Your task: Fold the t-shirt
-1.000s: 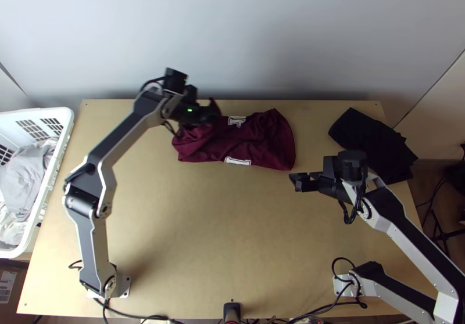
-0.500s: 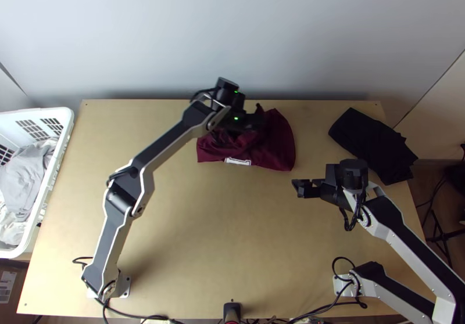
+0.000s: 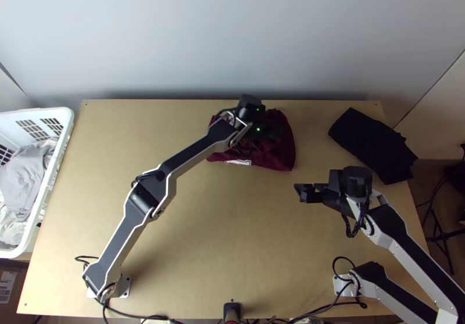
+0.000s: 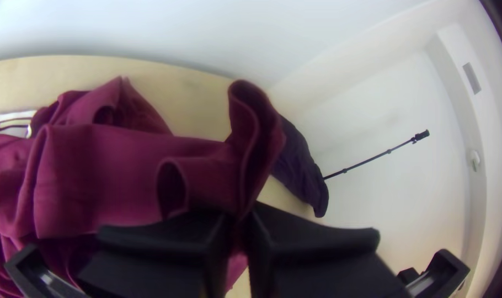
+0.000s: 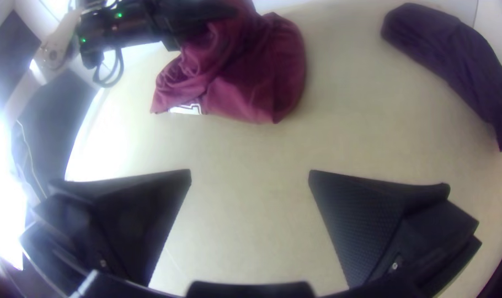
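At the far side of the worktop [image 3: 203, 225], the left claw [image 3: 281, 129] was closed on the maroon t-shirt [image 3: 283, 153]. In the left wrist view its two black fingers [image 4: 163, 237] pressed together, pinching a piece of the cloth between them. A looped fold [image 4: 256, 127] stood up just beyond the fingertips, and the rest of the shirt lay bunched and rumpled beside them, with a strip of white print [image 3: 238, 162] along its near edge.

Nearer the robot and to the right, the right claw [image 3: 299, 192] was wide open, with bare worktop in view between its fingers and nothing held. It was apart from the shirt.

Farther right, near the far corner, lay a dark cloth [image 3: 372, 144], well apart from the shirt. Off the left side of the worktop was a white basket [image 3: 65, 123] with grey cloth [image 3: 22, 176] inside. A pale wall [image 3: 232, 39] rose behind the far edge.
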`<state>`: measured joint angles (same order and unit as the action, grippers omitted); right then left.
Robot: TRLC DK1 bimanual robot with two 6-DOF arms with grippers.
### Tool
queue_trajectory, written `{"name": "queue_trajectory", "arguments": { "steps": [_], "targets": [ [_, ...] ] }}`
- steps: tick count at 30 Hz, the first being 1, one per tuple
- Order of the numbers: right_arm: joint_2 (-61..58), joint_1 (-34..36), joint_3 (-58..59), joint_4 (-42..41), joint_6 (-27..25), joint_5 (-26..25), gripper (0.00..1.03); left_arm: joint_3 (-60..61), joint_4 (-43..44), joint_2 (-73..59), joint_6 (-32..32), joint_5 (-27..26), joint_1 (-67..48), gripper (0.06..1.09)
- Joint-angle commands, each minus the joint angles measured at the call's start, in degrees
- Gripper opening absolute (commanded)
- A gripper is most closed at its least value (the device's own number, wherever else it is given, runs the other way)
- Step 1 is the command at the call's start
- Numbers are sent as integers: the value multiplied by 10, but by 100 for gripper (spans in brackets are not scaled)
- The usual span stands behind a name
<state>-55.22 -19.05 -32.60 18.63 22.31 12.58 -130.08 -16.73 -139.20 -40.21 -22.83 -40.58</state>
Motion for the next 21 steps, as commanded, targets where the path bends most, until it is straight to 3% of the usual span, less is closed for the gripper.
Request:
{"name": "queue_trajectory", "arguments": {
  "steps": [1, 2, 3, 13, 21],
  "targets": [
    [17, 1, 5, 0, 2, 0, 99, -2, 43, -42, -10, 24, -12, 84],
    [17, 1, 6, 0, 2, 1, 99, -3, 44, -43, -13, 26, -11, 98],
    [18, -1, 8, 0, 3, 0, 99, -3, 43, -43, -21, 29, -10, 104],
    [6, -11, 18, -30, 19, 1, 99, -3, 29, 41, -47, 28, 22, 104],
    [-87, 22, 19, -101, 71, 19, 99, 7, -53, 139, -23, 21, 82, 104]
  ]
}}
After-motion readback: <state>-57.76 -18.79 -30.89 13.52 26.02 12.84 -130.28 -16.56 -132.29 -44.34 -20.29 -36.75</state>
